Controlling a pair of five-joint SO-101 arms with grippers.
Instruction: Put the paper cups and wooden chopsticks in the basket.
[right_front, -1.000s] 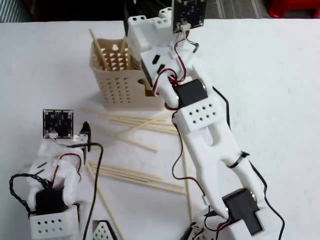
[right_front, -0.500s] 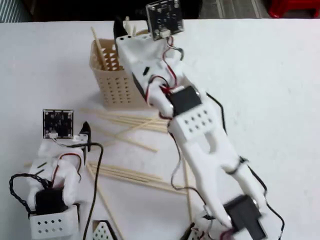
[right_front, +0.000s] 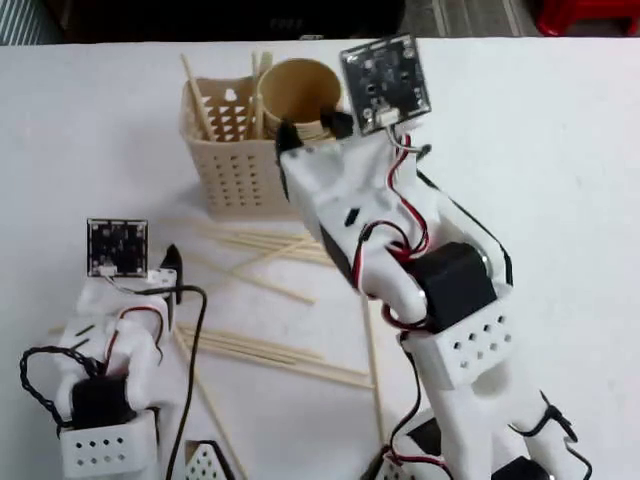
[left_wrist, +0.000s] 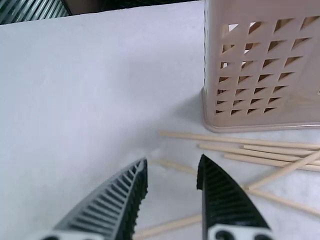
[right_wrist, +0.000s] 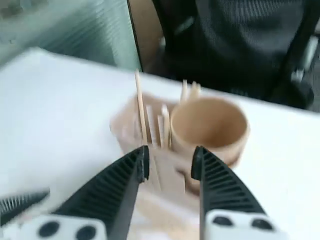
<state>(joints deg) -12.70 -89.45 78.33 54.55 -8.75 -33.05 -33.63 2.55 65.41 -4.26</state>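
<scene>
In the high view, the right arm, which half a second ago stretched over the basket (right_front: 230, 165), has drawn back toward its base. That uncovers a stack of cups standing upright in the basket's far corner, beside a few sticks leaning inside. The right end effector (right_front: 313, 126) sits just short of the stack, released and empty. A stack of cups looks delivered, but many chopsticks (right_front: 270, 350) remain scattered on the worktop (right_front: 560, 150). The left arm stays folded low near its base.

In the left wrist view, the left end effector (left_wrist: 171, 172) is released, holding nothing, above loose chopsticks (left_wrist: 240, 142) near the basket (left_wrist: 260, 65) wall.

In the right wrist view, the right end effector (right_wrist: 169, 162) points at the stack, jaws apart and clear of it.
</scene>
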